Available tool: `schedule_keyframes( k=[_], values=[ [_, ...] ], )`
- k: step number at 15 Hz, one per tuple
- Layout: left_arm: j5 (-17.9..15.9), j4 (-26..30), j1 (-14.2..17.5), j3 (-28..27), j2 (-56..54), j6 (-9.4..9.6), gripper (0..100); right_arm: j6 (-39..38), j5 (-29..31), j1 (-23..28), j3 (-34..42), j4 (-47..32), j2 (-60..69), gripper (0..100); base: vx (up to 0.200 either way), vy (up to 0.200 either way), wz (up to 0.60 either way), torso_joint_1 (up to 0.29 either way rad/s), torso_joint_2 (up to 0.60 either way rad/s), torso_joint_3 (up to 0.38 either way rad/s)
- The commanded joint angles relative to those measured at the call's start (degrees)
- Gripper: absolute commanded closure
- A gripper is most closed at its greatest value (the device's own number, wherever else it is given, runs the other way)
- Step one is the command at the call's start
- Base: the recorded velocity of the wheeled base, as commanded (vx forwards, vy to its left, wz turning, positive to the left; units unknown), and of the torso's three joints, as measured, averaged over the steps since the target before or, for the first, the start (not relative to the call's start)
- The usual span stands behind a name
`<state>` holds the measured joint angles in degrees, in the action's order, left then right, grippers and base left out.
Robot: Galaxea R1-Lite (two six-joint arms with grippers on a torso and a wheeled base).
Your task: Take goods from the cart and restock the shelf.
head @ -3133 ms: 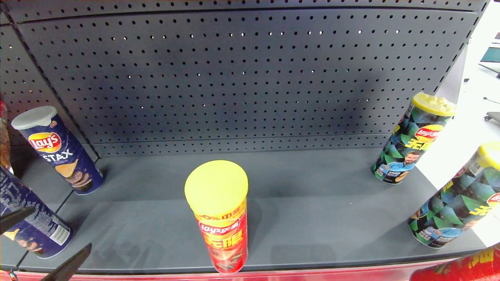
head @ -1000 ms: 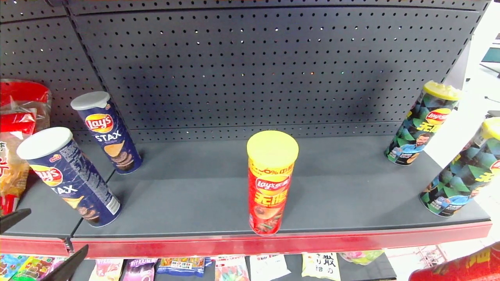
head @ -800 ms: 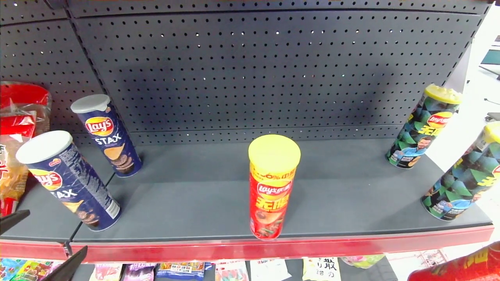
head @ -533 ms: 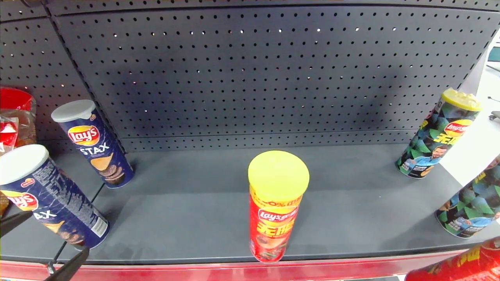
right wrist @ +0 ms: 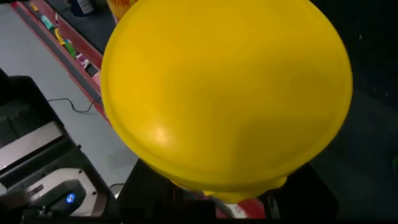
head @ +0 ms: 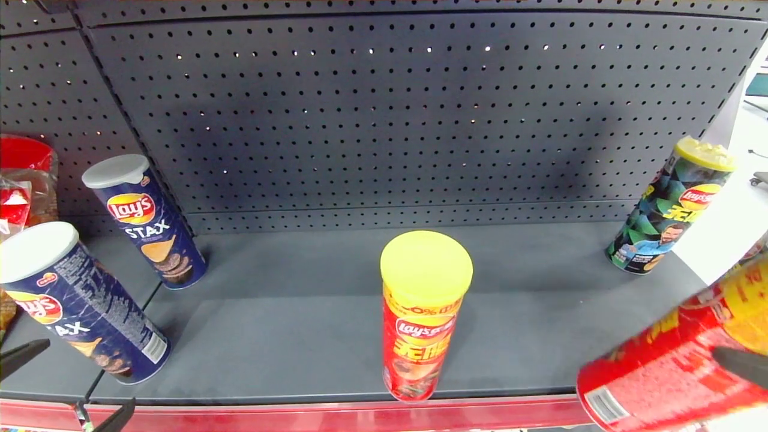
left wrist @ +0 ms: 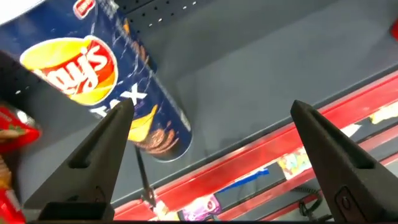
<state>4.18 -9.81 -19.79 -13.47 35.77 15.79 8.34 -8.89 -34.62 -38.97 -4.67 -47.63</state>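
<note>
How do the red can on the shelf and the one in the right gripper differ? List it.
Pose: the shelf can is upright; the held can is tilted well over. Support: the shelf can stands on the shelf near its front edge; the held can hangs in the right gripper, at the front right. Both are red with yellow lids.

The dark grey perforated metal back panel (head: 384,120) looks matt, and so does the smooth grey metal shelf deck (head: 288,336); its red front strip (head: 336,415) is glossy. The upright red crisp tube (head: 418,354) wears a shiny printed wrap under a smooth yellow plastic lid (head: 426,267). The held red tube (head: 654,378) gleams the same, its yellow lid (right wrist: 227,93) faintly sheened.
</note>
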Motion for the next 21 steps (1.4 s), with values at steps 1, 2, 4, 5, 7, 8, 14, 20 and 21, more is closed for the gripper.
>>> schedule_keyframes(
  k=[1, 2, 4, 5, 7, 8, 14, 20, 21],
  values=[
    [-0.4, 0.0, 0.0, -0.3, 0.1, -0.05, 0, 1.2, 0.3, -1.2, -3.2, 6.3, -11.6, 100, 0.000, 0.000, 0.00, 0.000, 0.00, 0.000],
    [-1.0, 0.0, 0.0, -0.6, 0.0, -0.05, 0, 1.8, 0.5, -1.2, -5.9, 8.1, -16.0, 100, 0.000, 0.000, 0.00, 0.000, 0.00, 0.000],
    [-1.1, 0.0, 0.0, -0.8, 0.4, -0.05, 0, 1.8, 2.2, -1.2, -9.1, 7.9, -20.5, 100, 0.000, 0.000, 0.00, 0.000, 0.00, 0.000],
    [-1.3, 0.0, 0.0, -0.8, 0.4, -0.05, 0, 1.8, 3.0, -1.2, -10.0, 7.8, -22.1, 100, 0.000, 0.000, 0.00, 0.000, 0.00, 0.000],
    [-1.3, 0.0, 0.0, -0.8, 0.7, -0.05, 0, 1.8, 3.4, -1.2, -11.2, 8.2, -24.4, 100, 0.000, 0.000, 0.00, 0.000, 0.00, 0.000],
    [-1.3, 0.0, 0.0, -0.9, 1.3, -0.05, 0, 1.7, 3.3, -1.2, -13.8, 8.4, -28.0, 100, 0.000, 0.000, 0.00, 0.000, 0.00, 0.000],
    [-5.5, -0.2, 0.0, -6.3, 8.1, -1.72, 0, 1.8, 2.7, -1.3, -21.1, 8.7, -37.0, 100, 0.000, 0.000, 0.00, 0.000, 0.00, 0.000],
    [-5.9, -0.2, 0.0, -5.9, 9.1, -2.69, 0, 1.2, 0.6, -1.3, -22.6, 14.7, -43.4, 100, 0.000, 0.000, 0.00, 0.000, 0.00, 0.000],
    [-5.9, -0.2, -0.1, -6.0, 9.2, -3.48, 0, 1.2, 0.4, -1.3, -22.9, 15.1, -44.3, 100, 0.000, 0.000, 0.00, 0.000, 0.00, 0.000]
  ],
)
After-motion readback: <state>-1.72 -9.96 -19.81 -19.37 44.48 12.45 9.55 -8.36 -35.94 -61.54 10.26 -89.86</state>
